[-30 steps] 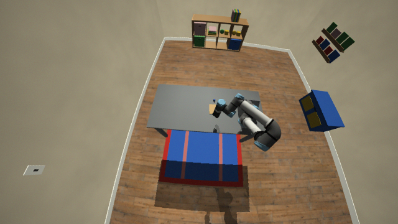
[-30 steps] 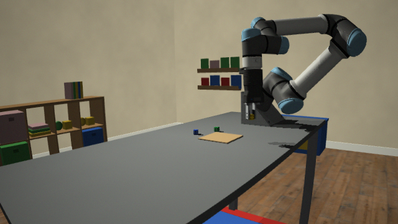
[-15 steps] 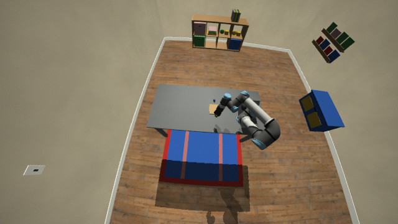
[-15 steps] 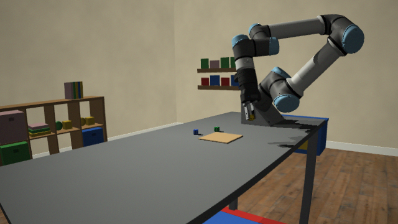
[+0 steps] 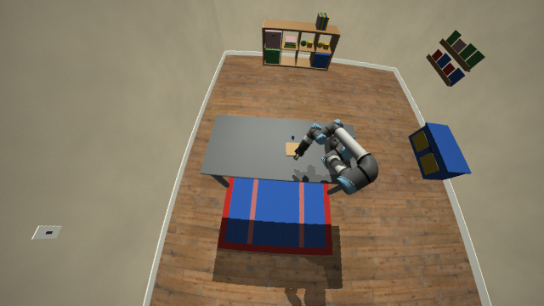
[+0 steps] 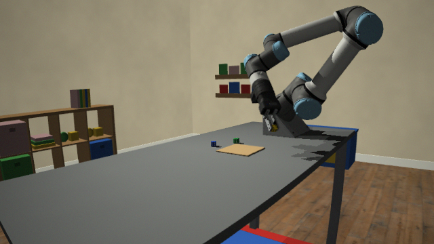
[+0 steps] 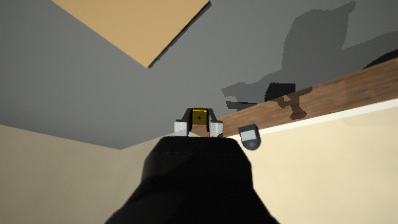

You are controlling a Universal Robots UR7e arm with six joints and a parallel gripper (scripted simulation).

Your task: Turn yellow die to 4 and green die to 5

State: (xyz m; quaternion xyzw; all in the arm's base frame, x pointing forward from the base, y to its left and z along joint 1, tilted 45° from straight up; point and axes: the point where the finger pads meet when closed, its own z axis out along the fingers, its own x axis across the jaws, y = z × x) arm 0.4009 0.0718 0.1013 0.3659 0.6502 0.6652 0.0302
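Note:
My gripper (image 6: 272, 127) (image 7: 199, 115) (image 5: 296, 156) is shut on the yellow die (image 7: 199, 117) (image 6: 274, 127) and holds it tilted in the air, well above the table and off to one side of the tan mat (image 6: 241, 149) (image 5: 291, 147) (image 7: 140, 25). The green die (image 6: 236, 140) lies on the grey table just behind the mat, off it. The blue die (image 6: 213, 144) (image 5: 292, 137) lies on the table to the left of the mat. In the wrist view only the mat's corner shows, and both other dice are out of frame.
The grey table (image 6: 135, 183) (image 5: 246, 144) has its front edge close under the gripper in the wrist view. The arm's base block (image 6: 288, 127) stands at the table's far right. A blue and red rug (image 5: 276, 212) lies on the floor beside the table.

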